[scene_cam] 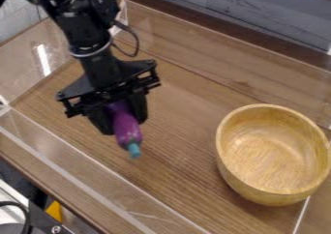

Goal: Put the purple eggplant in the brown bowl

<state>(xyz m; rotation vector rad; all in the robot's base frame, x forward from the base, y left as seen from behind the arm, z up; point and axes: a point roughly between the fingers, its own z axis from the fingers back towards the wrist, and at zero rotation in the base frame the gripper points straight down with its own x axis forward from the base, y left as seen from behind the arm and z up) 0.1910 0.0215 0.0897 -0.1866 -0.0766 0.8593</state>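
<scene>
The purple eggplant [127, 131] hangs tilted above the wooden table, its teal stem tip pointing down and to the right. My gripper [119, 113] points almost straight down and is shut on the eggplant's upper end, its black fingers [101, 117] on either side. The brown bowl [273, 153] stands empty at the right, well apart from the gripper.
Clear acrylic walls [77, 185] fence the wooden table [181, 102] along its front, left and back edges. The black arm [80, 20] rises to the upper left, with cables beside it. Bare wood lies between the eggplant and the bowl.
</scene>
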